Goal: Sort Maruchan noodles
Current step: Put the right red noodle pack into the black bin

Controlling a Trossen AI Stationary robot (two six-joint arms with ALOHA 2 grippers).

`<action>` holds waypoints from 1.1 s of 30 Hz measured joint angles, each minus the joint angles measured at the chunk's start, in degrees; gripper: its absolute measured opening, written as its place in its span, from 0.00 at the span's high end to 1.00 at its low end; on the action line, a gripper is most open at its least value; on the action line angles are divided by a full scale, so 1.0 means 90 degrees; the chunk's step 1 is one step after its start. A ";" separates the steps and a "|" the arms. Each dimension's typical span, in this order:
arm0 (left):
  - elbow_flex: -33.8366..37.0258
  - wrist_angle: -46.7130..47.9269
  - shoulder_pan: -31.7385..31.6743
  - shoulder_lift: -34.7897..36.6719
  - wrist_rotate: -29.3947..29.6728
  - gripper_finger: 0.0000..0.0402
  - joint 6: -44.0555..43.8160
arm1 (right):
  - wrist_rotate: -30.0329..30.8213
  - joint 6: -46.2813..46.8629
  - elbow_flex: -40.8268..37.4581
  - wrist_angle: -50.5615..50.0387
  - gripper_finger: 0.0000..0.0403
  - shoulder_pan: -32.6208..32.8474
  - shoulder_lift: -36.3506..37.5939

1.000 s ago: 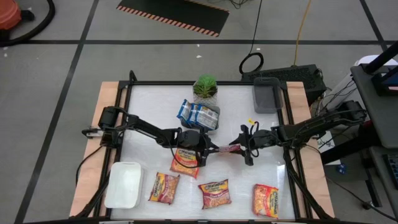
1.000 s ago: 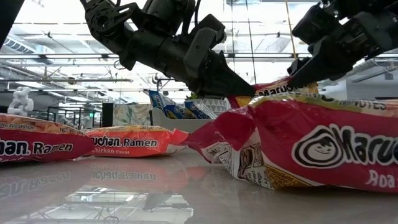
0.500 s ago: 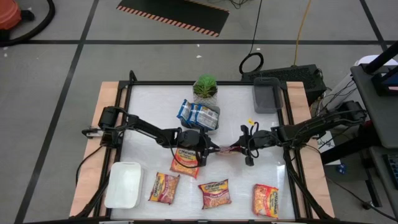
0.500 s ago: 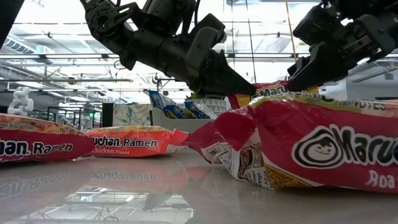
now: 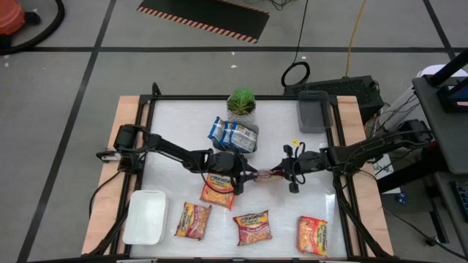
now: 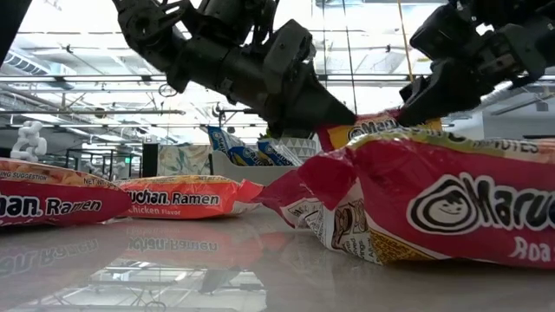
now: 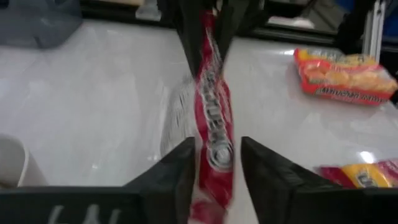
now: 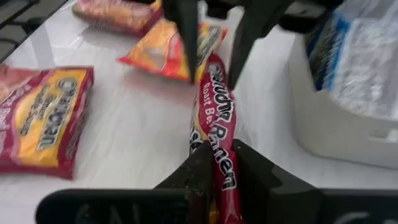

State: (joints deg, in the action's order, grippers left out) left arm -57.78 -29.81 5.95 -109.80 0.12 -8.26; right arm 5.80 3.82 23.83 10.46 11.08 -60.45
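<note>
A pink-red Maruchan packet [image 5: 267,174] hangs in the air over the table's middle, stood on edge between my two grippers. My right gripper [image 5: 284,173] is shut on its right end. My left gripper [image 5: 247,175] is open, and its fingers stand on either side of the packet's left end [image 7: 214,140] with a small gap each side. An orange packet [image 5: 218,191] lies flat under the left gripper. Three more packets [image 5: 252,226] lie along the near edge. Blue-white packets [image 5: 234,135] sit in a white tray. My right gripper pinches the packet's right end [image 8: 219,149] between its two fingers [image 8: 200,167]. It comes in slanting down from the table's right, with the fingers along the packet's length. The packet is lifted clear of the table, on edge, and reaches out toward the left gripper [image 6: 334,121].
A potted plant [image 5: 242,104] stands at the far edge and a grey tray [image 5: 314,111] at the far right corner. A white tray [image 5: 145,217] sits at the near left corner. In the low view a large packet [image 6: 451,208] lies close to the camera.
The right gripper has closed on the packet, staying almost where it was. In the low view the left gripper has shifted slightly upward, and more of the packet's left end and label now shows below its fingers.
</note>
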 joint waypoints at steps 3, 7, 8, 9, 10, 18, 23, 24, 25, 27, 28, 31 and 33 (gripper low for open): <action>-0.0003 0.0358 0.0085 0.0282 0.0064 0.57 -0.0008 | 0.0000 -0.0003 0.0000 0.0007 0.90 -0.0155 0.0270; -0.0002 0.1144 0.0225 0.0814 0.0382 0.50 -0.0023 | 0.0010 -0.0003 0.0002 0.0002 0.90 -0.0304 0.0692; -0.0002 0.1272 0.0260 0.0961 0.0464 0.50 -0.0025 | 0.0019 -0.0003 0.0002 0.0002 0.90 -0.0329 0.0801; -0.0002 0.1463 0.0295 0.1131 0.0525 0.49 -0.0023 | 0.0055 -0.0003 0.0002 0.0029 0.90 -0.0354 0.0899; -0.0002 0.1692 0.0330 0.1303 0.0576 0.49 -0.0002 | 0.0125 -0.0001 0.0002 0.0017 0.90 -0.0363 0.0998; -0.0002 0.2804 0.0650 0.2061 0.1151 0.49 -0.0131 | 0.0501 0.0264 0.0006 -0.0085 0.89 -0.0364 0.1370; -0.0002 0.2987 0.0803 0.2040 0.1214 0.49 -0.0117 | -0.0016 0.0372 0.0007 -0.0374 0.88 -0.0328 0.1266; -0.0002 0.2969 0.0816 0.2005 0.1217 0.49 -0.0108 | -0.0128 0.0461 0.0005 -0.0435 0.87 -0.0299 0.1221; -0.0002 0.2986 0.0819 0.1985 0.1217 0.49 -0.0065 | -0.0168 0.0542 0.0005 -0.0417 0.86 -0.0263 0.1159; 0.0005 0.3053 0.0824 0.1956 0.1215 0.49 0.0057 | -0.0172 0.0654 0.0007 -0.0415 0.83 -0.0182 0.1027; 0.0005 0.2990 0.0830 0.1924 0.1218 0.49 0.0122 | -0.0175 0.0695 0.0005 -0.0447 0.81 -0.0143 0.0967; 0.0002 0.3014 0.0831 0.1897 0.1226 0.49 0.0385 | -0.0172 0.0931 0.0034 -0.0514 0.76 -0.0087 0.0779; 0.0002 0.2981 0.0831 0.1897 0.1226 0.49 0.0566 | -0.0166 0.1137 0.0189 -0.0917 0.73 -0.0094 0.0697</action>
State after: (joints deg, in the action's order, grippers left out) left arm -57.76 -2.98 13.43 -92.73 11.15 -3.17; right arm 4.31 14.06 25.54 2.21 10.24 -54.17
